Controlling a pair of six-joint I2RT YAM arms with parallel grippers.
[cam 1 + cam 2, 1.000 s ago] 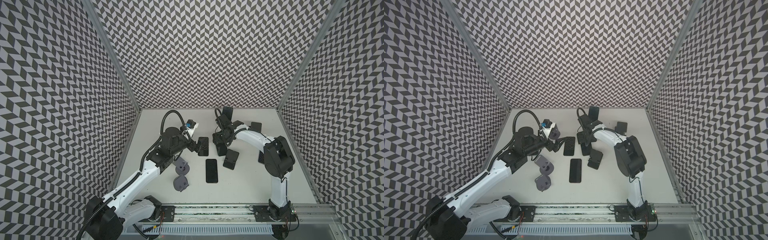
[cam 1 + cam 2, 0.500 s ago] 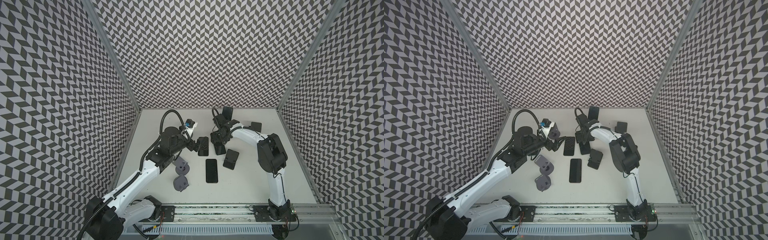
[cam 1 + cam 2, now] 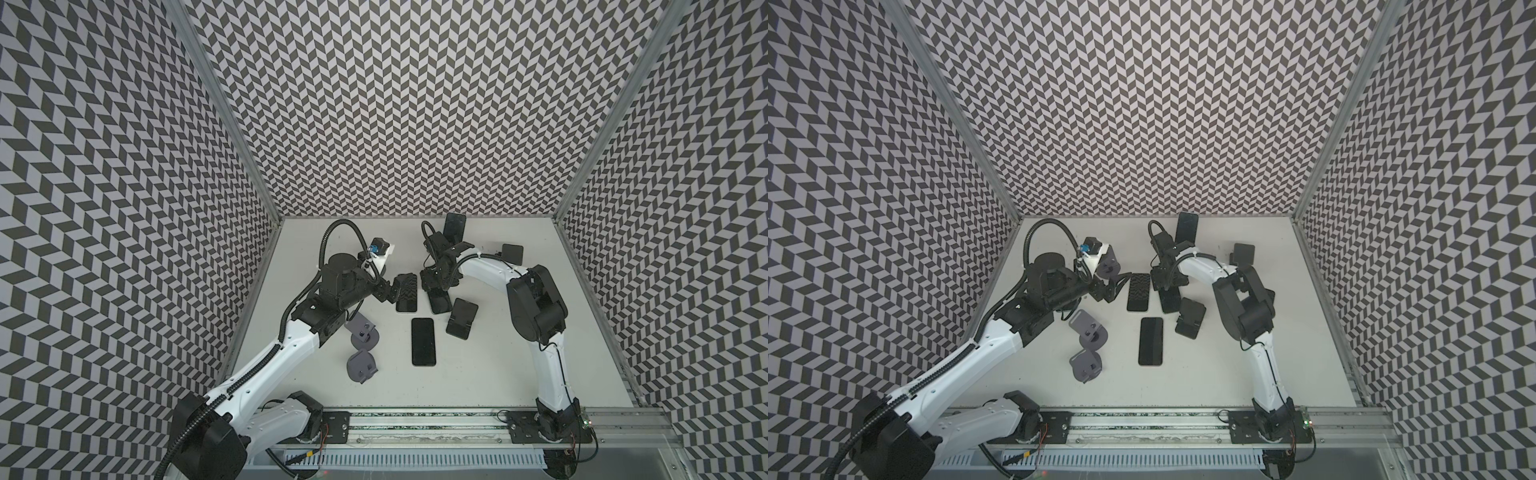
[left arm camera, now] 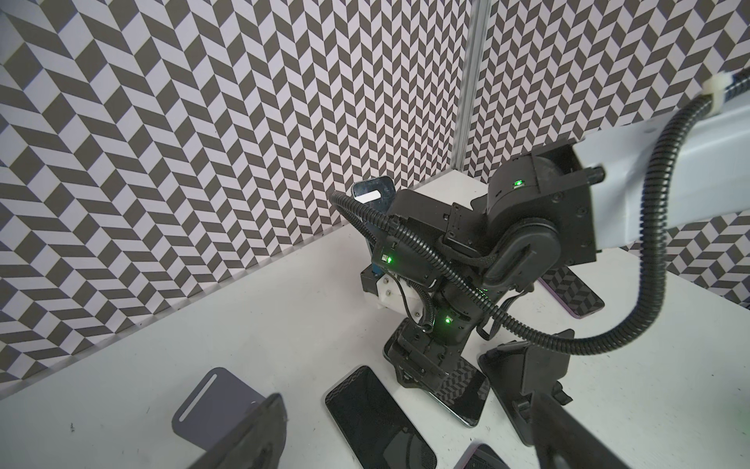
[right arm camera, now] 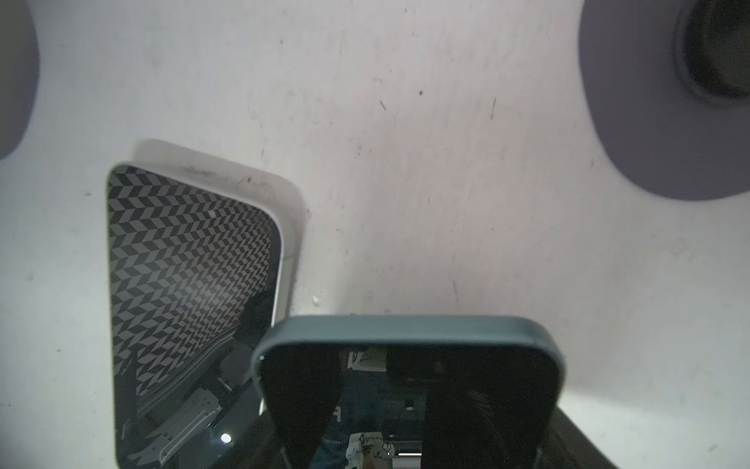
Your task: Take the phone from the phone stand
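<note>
Broadly, the task is judged nearly done for one phone and possibly open for another. At the left of the bench (image 3: 395, 390), a purple stand (image 3: 362, 366) and a second purple stand (image 3: 362, 332) are found empty. The left pincer (image 3: 385, 290) is seen spread wide with nothing in it, just beside a patterned phone (image 3: 406, 296) that is laid flat, its glass mirroring the wall. Nearer the front, a dark phone (image 3: 423, 341) is laid flat, clear of any stand.

Right of centre, the right pincer (image 3: 436, 286) is closed on the blue-cased phone (image 5: 410, 390), which is held low at the bench and off every stand. Whether its far end is touching the surface cannot be told. Only release is judged outstanding there. The gap is tight: the patterned phone is just beside it on one side and a black stand (image 3: 462, 318) on the other.

Further right, a second black stand (image 3: 512, 252) is noted near the back, with no phone seen on it. At the back wall an upright phone (image 3: 454, 226) is propped. Its support is hidden by the right arm, so it is judged possibly left to remove.
</note>
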